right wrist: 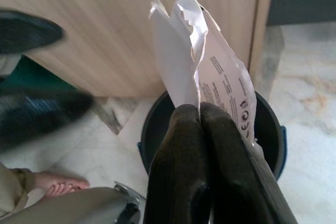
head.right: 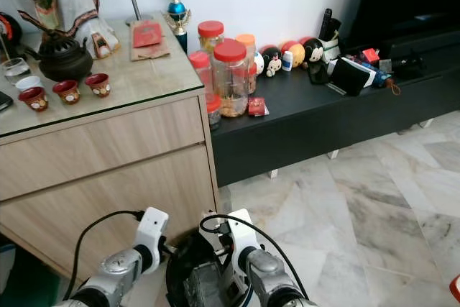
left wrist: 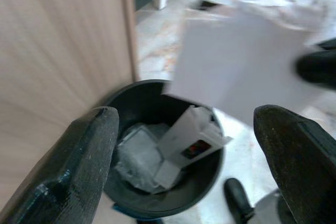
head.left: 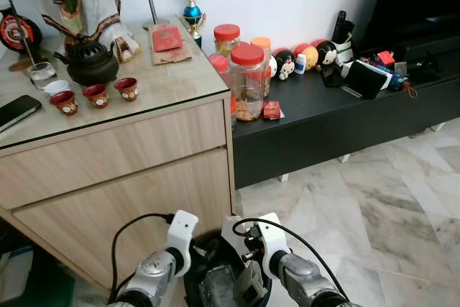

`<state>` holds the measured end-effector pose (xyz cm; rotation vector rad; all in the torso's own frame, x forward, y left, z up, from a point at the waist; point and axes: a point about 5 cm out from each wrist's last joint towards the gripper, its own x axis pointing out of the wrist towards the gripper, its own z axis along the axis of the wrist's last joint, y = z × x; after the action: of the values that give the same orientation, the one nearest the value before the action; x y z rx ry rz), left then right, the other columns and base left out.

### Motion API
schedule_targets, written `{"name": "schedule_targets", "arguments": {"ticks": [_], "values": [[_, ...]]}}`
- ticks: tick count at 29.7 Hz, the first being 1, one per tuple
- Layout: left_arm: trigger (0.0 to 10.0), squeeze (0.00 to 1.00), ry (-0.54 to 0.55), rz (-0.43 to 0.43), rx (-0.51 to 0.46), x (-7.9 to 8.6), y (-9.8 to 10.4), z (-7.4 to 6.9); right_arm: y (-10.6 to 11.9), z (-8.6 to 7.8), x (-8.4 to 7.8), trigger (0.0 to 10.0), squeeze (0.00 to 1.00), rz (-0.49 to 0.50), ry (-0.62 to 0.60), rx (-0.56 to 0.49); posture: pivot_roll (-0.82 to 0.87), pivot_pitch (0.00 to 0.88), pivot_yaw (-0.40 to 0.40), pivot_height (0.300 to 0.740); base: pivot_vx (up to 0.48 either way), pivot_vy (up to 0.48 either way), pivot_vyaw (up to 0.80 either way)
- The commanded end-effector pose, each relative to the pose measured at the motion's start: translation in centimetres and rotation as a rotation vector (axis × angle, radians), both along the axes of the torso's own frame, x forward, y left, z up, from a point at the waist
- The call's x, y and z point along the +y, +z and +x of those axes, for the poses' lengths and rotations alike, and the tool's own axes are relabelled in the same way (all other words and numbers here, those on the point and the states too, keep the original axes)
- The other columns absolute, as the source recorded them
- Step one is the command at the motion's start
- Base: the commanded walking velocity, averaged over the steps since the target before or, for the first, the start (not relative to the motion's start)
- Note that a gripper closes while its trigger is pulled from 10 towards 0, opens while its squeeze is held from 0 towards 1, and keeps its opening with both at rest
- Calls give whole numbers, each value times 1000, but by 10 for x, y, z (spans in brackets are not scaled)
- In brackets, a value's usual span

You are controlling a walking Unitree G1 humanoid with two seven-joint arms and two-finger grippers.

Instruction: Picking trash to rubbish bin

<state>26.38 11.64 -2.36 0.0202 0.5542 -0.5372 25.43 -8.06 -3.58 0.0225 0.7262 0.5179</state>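
Left gripper is spread wide, holding nothing, hovering directly above the black rubbish bin. Under its fingers the bin already holds a crumpled clear wrapper and a small white carton. The bin sits on the marble floor, just beside the wooden cabinet, at its corner.

Right gripper is just beside the left one, fingers pinched tight on a creased white paper sheet with printed text. The sheet sticks up past the fingertips; the bin rim is right below. In the left wrist view the same sheet hangs blurred over the bin mouth.

A person's bare foot is on the floor off to the side of the right gripper.
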Motion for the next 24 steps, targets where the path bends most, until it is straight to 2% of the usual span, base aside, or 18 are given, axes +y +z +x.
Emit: {"name": "schedule_targets", "arguments": {"ticks": [1, 9, 10, 11, 24], "values": [[10000, 0, -22, 8, -22, 1, 6, 6, 9, 10, 5, 10000, 0, -2, 13, -43, 144, 2, 45, 740, 0, 0, 0], [10000, 0, -28, -2, -21, 3, 6, 5, 12, 13, 7, 10000, 0, -11, 6, -59, 149, 1, 44, 740, 0, 0, 0], [10000, 0, -29, -3, -20, 3, 6, 5, 12, 13, 7, 10000, 78, -10, 5, -60, 150, 2, 44, 740, 0, 0, 0], [10000, 0, -31, -5, -19, 3, 6, 5, 12, 14, 7, 10000, 1000, -12, -8, -63, 150, 2, 44, 740, 0, 0, 0], [10000, 0, -41, -5, -16, 3, 5, 4, 13, 15, 5, 10000, 1000, 10, -49, -64, 149, 0, 44, 740, 0, 0, 0]]}}
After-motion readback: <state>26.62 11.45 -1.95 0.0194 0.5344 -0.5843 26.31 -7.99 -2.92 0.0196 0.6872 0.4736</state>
